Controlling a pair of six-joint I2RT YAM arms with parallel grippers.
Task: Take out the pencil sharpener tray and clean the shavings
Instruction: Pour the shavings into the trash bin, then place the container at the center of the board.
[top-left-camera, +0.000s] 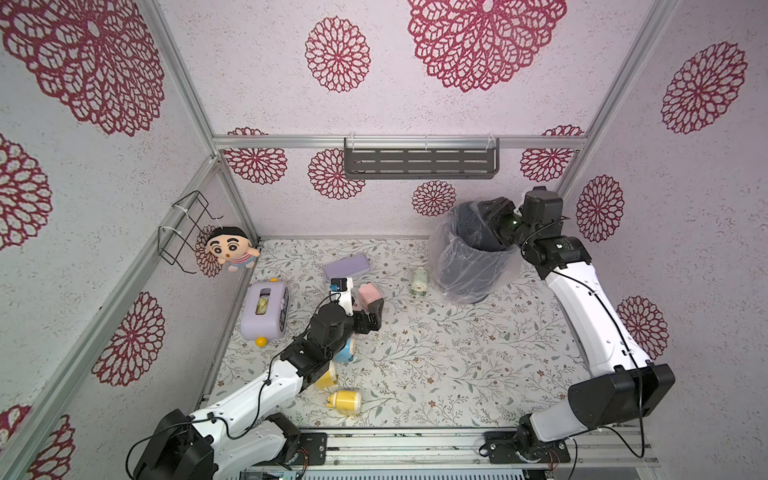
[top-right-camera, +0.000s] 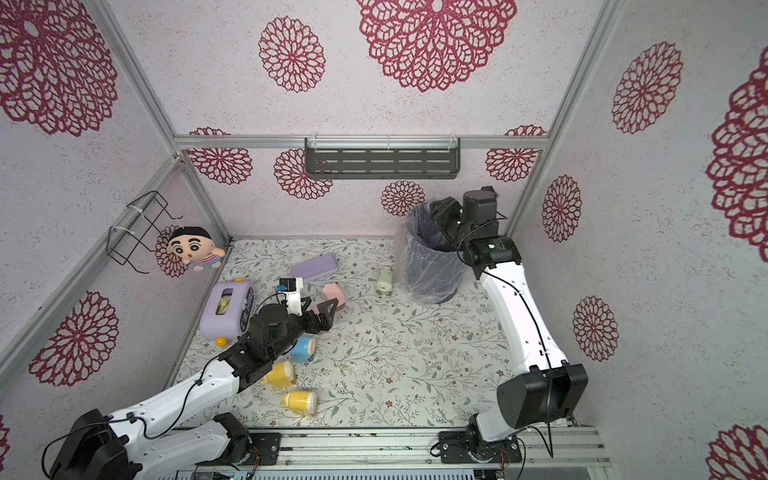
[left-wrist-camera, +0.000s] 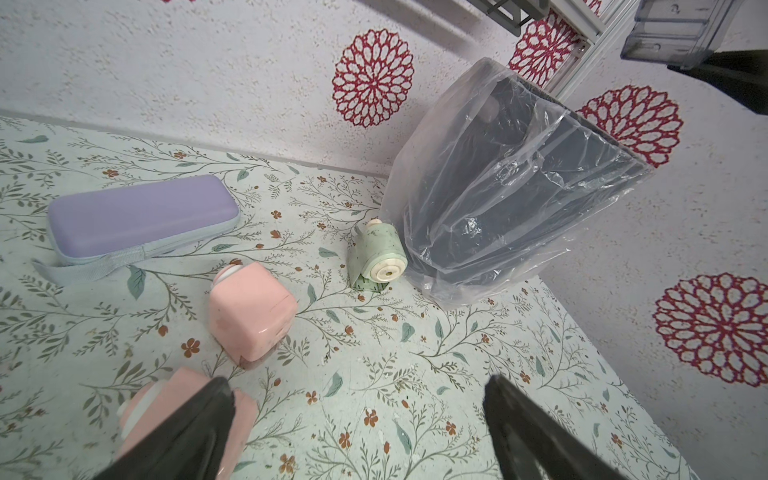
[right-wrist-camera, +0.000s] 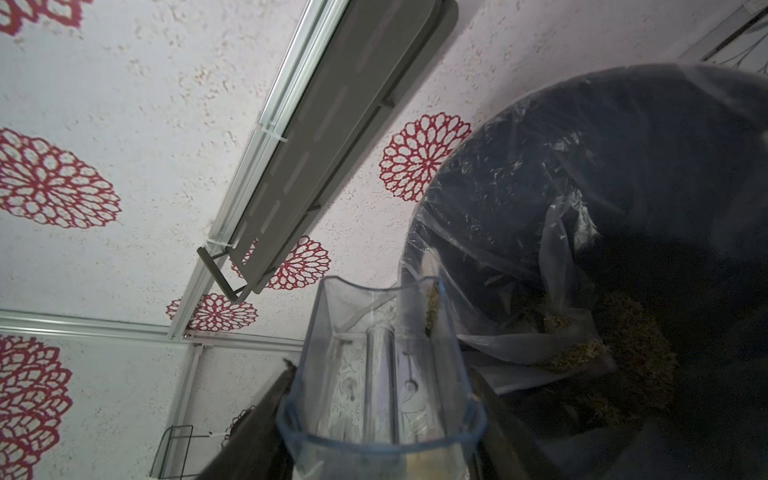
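While the right gripper (right-wrist-camera: 380, 374) pinches the clear bluish tray (right-wrist-camera: 353, 328) by its two long sides, one dark finger on each side, it holds this tray just above the mouth of the bin (right-wrist-camera: 623, 137). This is a dark bin (top-left-camera: 469, 270) with a thin plastic liner (left-wrist-camera: 478, 232), and it stands on the flowered tabletop (top-left-camera: 457, 365). The far end of the tray reaches over the rim of the bin, and a few tan flakes cling to that end. The shavings (right-wrist-camera: 631, 353) lie as a tan-brown heap inside the bin, low in the liner. The left wrist view also shows the tray (left-wrist-camera: 673, 29), higher than the rim of the bin. The left gripper (left-wrist-camera: 359, 384) is spread wide, with only bare tabletop between its fingers, and it hangs low, well apart from the bin. A green sharpener (left-wrist-camera: 378, 257) lies just beside the bin; I cannot tell if it touches the liner. A pink sharpener (left-wrist-camera: 249, 311) stands farther from the bin, so the green sharpener is about between them. A second pink thing (left-wrist-camera: 158, 411), farther again from the bin, is partly hidden behind one finger of the left gripper, and I cannot tell if they touch. A purple case (left-wrist-camera: 141, 216) lies well apart from the bin, beyond the pink sharpener.
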